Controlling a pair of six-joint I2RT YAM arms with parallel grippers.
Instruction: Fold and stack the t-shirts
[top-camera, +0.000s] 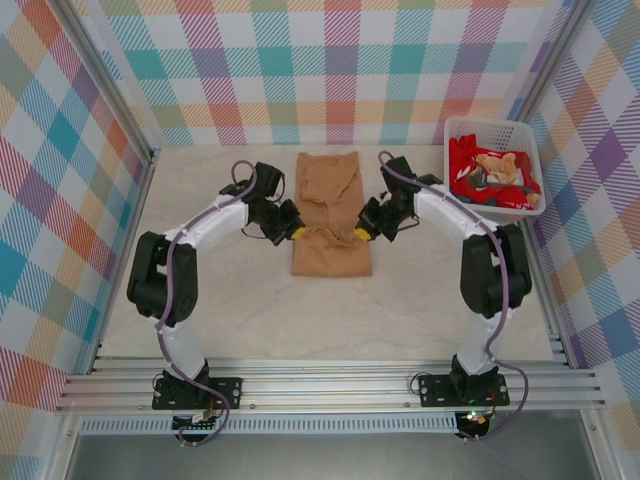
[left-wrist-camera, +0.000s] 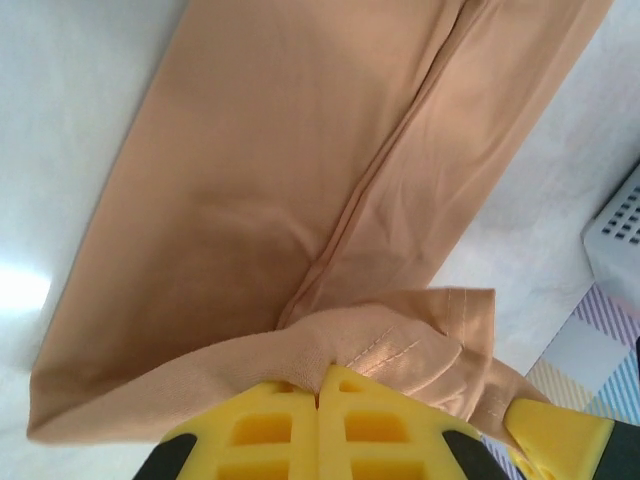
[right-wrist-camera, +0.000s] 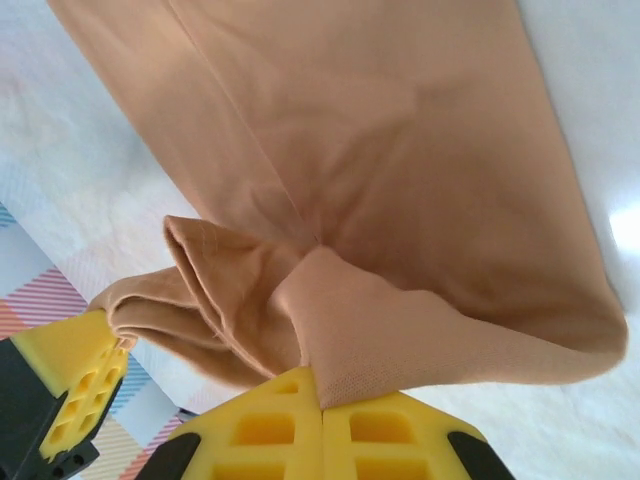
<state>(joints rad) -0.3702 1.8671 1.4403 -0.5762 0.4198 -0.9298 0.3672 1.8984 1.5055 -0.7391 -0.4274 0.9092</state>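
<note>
Currently mid-fold on the first shirt; nothing is stacked yet.

Left gripper (top-camera: 293, 234) and right gripper (top-camera: 362, 233) are both fully closed, each pinching a bunched edge of the tan t-shirt (top-camera: 331, 215), one at either side of it. Beyond the fingertips the shirt lies flat on the table (top-camera: 220, 320) as a long narrow strip with a lengthwise crease. The side folds look done and the crosswise fold looks under way. Well apart, outboard of the right fingers, the white basket (top-camera: 495, 124) holds a red t-shirt (top-camera: 465, 165) and more crumpled cloth, unfolded. Judgement: early stage, most of the task is left.
</note>
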